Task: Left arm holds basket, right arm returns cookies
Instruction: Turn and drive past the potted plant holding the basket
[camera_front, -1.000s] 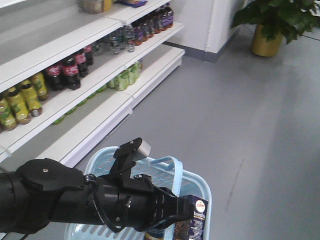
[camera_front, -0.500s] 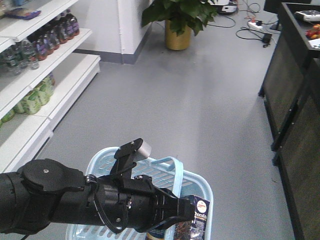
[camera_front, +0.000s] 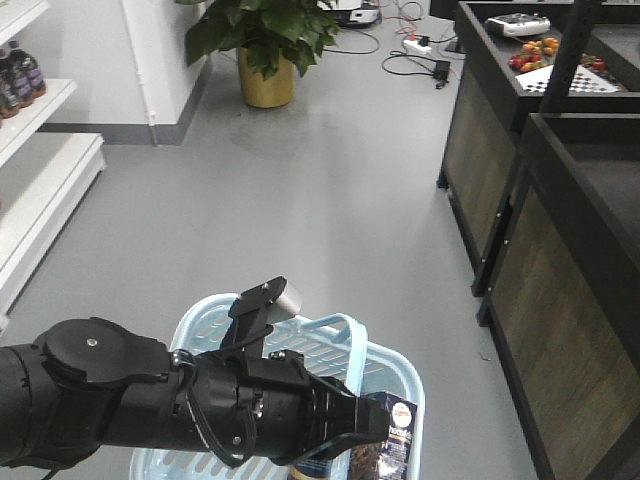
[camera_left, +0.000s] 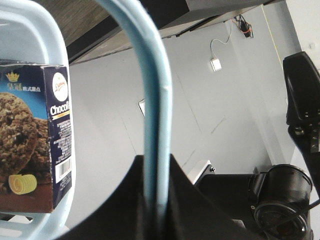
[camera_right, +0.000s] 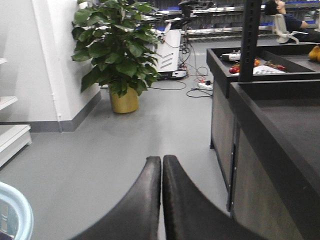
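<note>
Grey floor — left arm outstretched, hand clamping basket handle.

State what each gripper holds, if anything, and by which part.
Left gripper clamps the basket by its loop handle; right gripper is shut on nothing.

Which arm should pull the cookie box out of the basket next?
Right. The left hand is shut on the basket handle, so it's busy. The right hand is shut, empty and free. The cookie box stands inside.
</note>
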